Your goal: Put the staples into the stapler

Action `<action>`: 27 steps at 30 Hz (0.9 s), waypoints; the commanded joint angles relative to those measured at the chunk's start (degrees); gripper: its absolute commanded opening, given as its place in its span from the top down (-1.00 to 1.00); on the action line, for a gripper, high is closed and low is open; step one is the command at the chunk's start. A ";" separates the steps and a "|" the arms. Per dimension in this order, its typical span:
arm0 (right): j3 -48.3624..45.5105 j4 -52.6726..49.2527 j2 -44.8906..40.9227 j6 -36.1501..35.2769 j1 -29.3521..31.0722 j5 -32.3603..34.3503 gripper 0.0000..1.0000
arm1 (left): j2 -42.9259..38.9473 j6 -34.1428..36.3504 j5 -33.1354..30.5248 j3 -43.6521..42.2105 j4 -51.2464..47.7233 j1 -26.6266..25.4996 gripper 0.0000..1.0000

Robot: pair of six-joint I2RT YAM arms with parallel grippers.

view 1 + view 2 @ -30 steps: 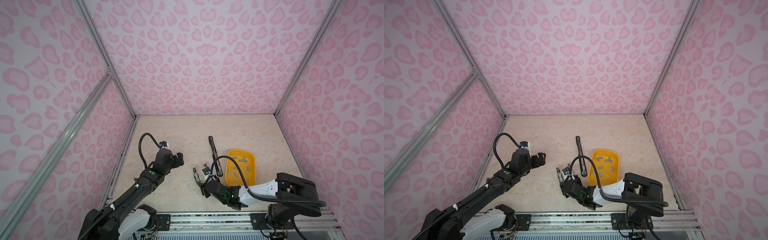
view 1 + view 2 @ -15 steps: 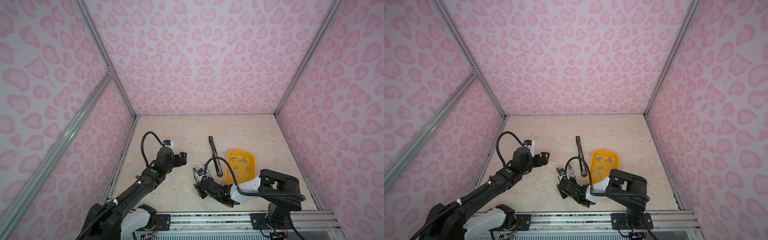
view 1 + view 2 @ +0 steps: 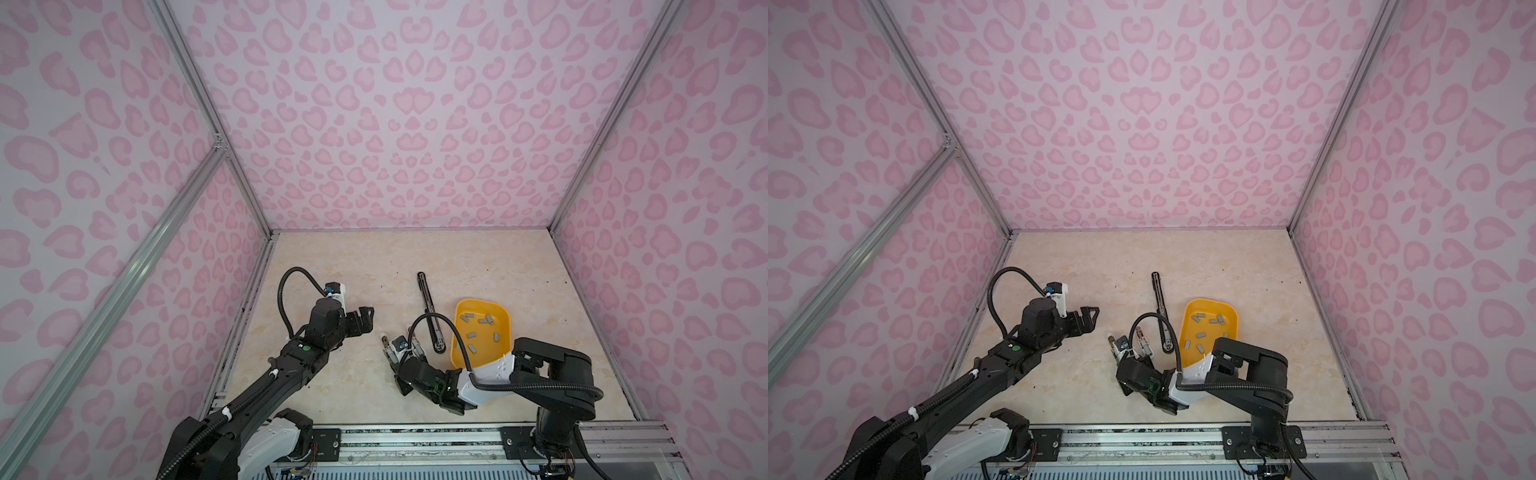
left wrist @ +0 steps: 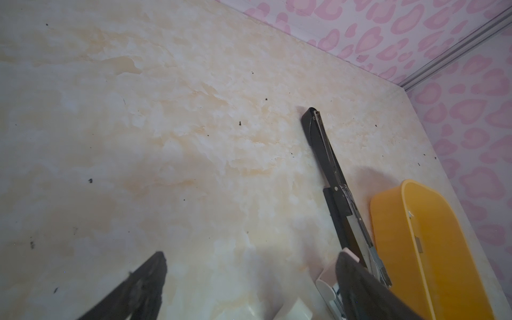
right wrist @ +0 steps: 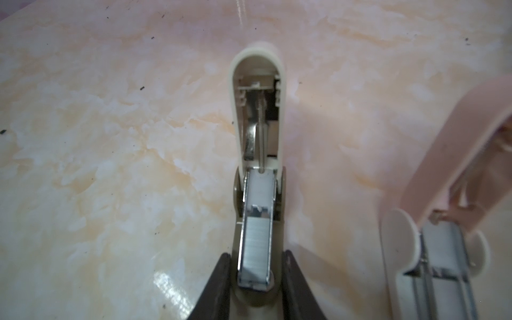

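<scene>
**Right gripper [image 5: 256, 291] clamps the opened cream stapler [image 5: 259, 116]; spare staples [image 3: 471, 334] lie in the yellow tray [image 3: 500, 311].**

In the right wrist view its dark fingers [image 5: 219, 291] press against both sides of the stapler's base. The lid is swung open, and a grey strip [image 5: 255, 243] sits in the metal channel. A pink stapler [image 5: 443, 171], also open, lies just beside it. In both top views the tray sits at 3 o'clock from the middle of the table [image 3: 332, 257], with grey strips scattered inside. A long black stapler [image 3: 428, 307], unfolded flat, lies just at the tray's 9 o'clock. The right gripper works at 7 o'clock. The left gripper [image 3: 363, 318] hovers at 9 o'clock, jaws wide apart, holding nothing.
</scene>
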 commanded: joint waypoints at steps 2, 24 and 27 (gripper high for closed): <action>0.01 -4.30 1.07 -1.15 0.36 -2.32 0.51 | 0.08 -1.95 3.80 -2.32 4.79 2.43 -0.92; 1.46 1.72 4.17 -2.09 -0.95 -7.22 0.56 | 11.26 -2.70 12.08 -9.73 17.64 3.46 -0.36; 1.75 2.20 4.56 -1.69 -1.26 -7.28 0.56 | 11.31 -2.94 11.50 -10.31 17.72 1.80 -0.29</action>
